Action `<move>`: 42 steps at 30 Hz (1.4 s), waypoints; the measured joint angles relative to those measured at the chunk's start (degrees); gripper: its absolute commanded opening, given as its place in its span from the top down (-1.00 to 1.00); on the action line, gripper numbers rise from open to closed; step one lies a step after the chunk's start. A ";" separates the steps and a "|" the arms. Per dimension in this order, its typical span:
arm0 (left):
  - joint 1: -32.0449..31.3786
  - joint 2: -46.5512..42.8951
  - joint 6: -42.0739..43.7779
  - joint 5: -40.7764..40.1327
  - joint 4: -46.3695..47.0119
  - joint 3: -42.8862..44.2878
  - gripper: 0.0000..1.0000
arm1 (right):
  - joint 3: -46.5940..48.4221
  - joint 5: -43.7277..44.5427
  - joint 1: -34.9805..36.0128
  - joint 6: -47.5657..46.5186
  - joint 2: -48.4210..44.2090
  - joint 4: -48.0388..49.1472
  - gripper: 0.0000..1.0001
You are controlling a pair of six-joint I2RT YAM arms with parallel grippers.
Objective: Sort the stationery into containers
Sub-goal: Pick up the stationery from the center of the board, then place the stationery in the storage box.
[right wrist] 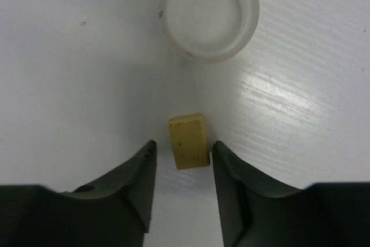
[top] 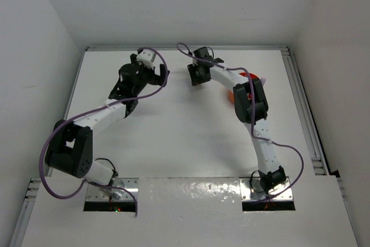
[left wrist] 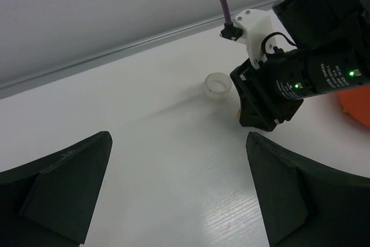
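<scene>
A small tan block (right wrist: 188, 141) lies on the white table between the tips of my right gripper (right wrist: 183, 144). Its jaws stand partly apart: the right fingertip is close beside the block, and a gap shows on the left. Just beyond the block sits a clear ring (right wrist: 209, 13), which also shows in the left wrist view (left wrist: 218, 85) next to the right gripper (left wrist: 270, 99). My left gripper (left wrist: 178, 140) is wide open over bare table, holding nothing. The orange tub (top: 238, 88) is mostly hidden under the right arm; its edge (left wrist: 355, 105) shows at the far right.
The back wall and the table's raised rail (left wrist: 115, 50) run close behind the ring. The two grippers (top: 157, 76) (top: 198, 74) stand near each other at the back of the table. Something pink (top: 263, 79) pokes out by the tub.
</scene>
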 measured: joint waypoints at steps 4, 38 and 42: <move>0.04 0.00 -0.13 -0.17 0.22 0.00 -0.99 | 0.52 2.75 0.33 0.44 0.52 0.90 0.59; 0.04 0.00 -1.99 -2.08 3.76 -1.88 -0.99 | -33.07 33.05 -7.17 20.17 -33.97 15.67 1.00; 0.07 0.00 -2.38 -2.36 3.76 -1.90 -0.99 | -34.58 33.46 -7.21 22.84 -33.59 15.30 1.00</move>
